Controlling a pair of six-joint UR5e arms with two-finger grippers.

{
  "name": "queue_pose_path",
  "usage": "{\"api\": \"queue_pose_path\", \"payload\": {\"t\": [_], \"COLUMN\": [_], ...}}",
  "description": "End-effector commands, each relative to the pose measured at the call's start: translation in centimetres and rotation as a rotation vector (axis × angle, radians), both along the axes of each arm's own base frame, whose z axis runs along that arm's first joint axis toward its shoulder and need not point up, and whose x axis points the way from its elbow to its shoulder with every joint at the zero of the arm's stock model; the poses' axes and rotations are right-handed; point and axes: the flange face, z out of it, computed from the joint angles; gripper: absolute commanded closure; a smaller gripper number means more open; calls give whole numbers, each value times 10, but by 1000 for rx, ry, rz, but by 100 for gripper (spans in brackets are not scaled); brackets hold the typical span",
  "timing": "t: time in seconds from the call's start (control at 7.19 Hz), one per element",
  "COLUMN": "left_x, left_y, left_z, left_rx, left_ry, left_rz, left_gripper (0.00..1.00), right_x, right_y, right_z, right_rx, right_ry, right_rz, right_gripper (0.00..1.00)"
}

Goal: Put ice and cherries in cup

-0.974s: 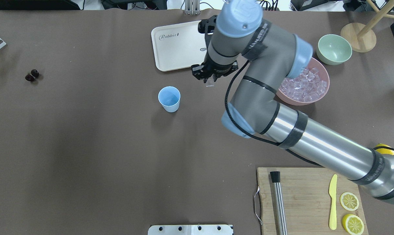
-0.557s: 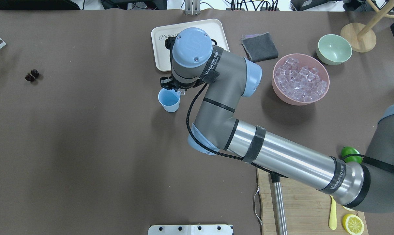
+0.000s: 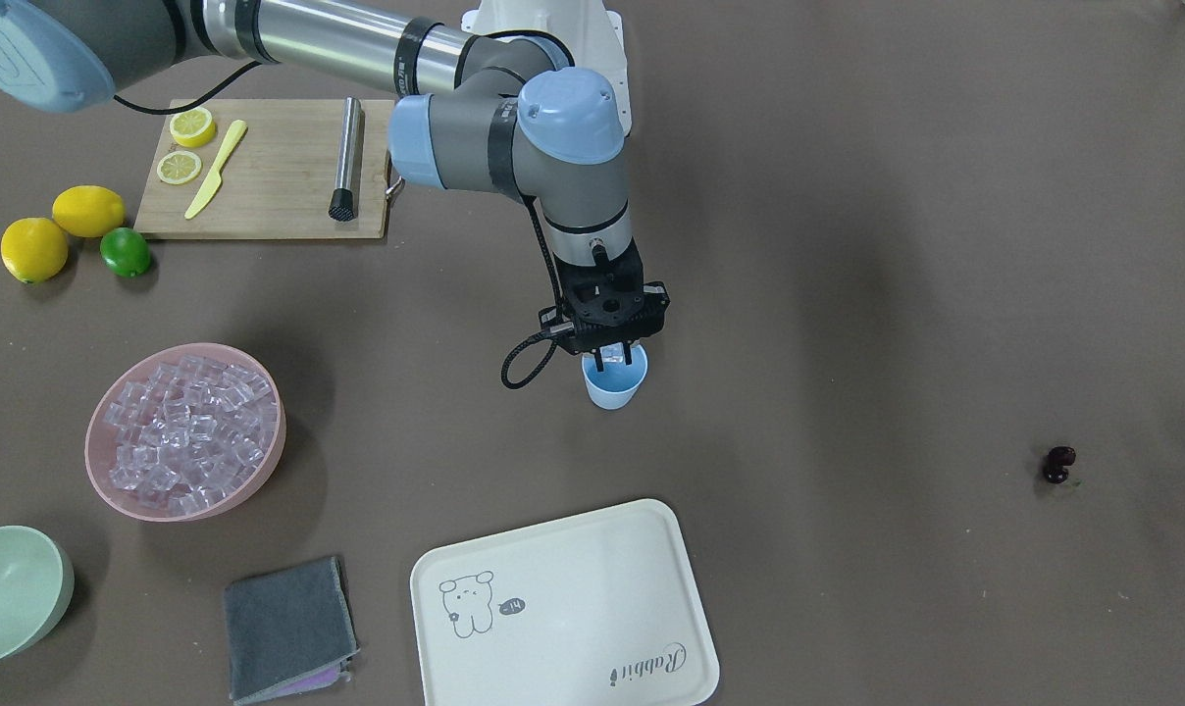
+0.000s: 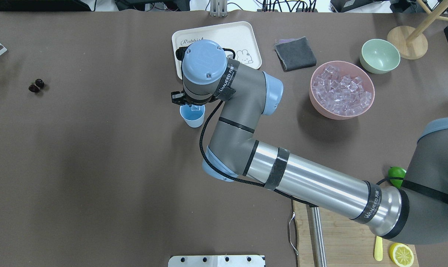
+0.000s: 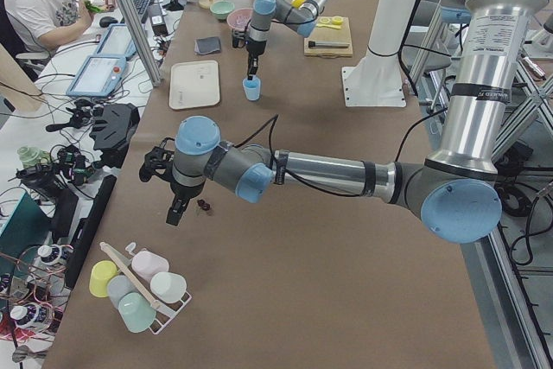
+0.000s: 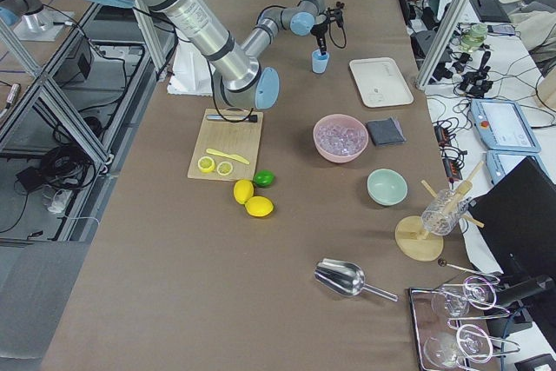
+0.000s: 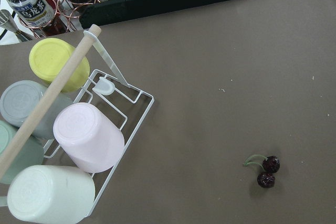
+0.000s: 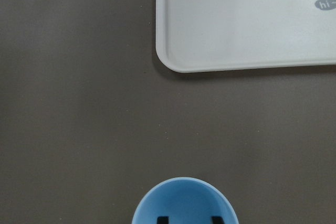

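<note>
One tool [image 3: 615, 365] with ice [image 3: 613, 353] over cup [image 3: 612, 395]

Brown table, things spread along it.
The table [image 3: 848, 196] carries the cup [image 3: 613, 390] mid-table, with the cherries [image 3: 1057, 464] well apart from it. Toward the other end are a cream tray [image 3: 573, 588], grey cloth [image 3: 288, 628], pink bowl [image 3: 196, 513], green bowl [image 3: 14, 593], cutting board [image 3: 269, 186], lemons [image 3: 33, 248] and lime [image 3: 126, 252].
</note>
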Motion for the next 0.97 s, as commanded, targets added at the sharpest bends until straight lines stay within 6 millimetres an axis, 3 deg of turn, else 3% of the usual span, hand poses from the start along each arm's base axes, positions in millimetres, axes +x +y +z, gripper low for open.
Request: {"api": "queue_pose_path", "payload": {"t": [0.0, 0.14, 0.28, 0.42, 0.56, 0.7, 0.84], "left_x": [0, 0, 0, 1, 2, 2, 2], "left_y": [-2, -3, -4, -9, -13, -13, -12], "left_z": [-2, -1, -1, 2, 3, 3, 2], "left_rx": [1, -2, -1, -6, -6, -6, -2], "left_ry": [2, 2, 0, -1, -1, -1, 1], "left_rz": [0, 0, 0, 3, 3, 3, 3], "left_gripper": [3, 3, 3, 3, 3, 3, 3], "right_x": [-6, -6, 13, 64, 107, 147, 198], "right_y": [-5, -7, -19, -43, -70, -71, -68], "right_z": [8, 10, -4, -20, -4, 45, 107], "right_rx": [20, 23, 40, 29, -13, 23, 53], "right_ry": [-14, -10, -33, -69, -37, 13, 45], "right_rz": [13, 11, 28, 27, -16, -61, -92], "right_gripper": [46, 15, 2, 2, 2, 2, 2]}}
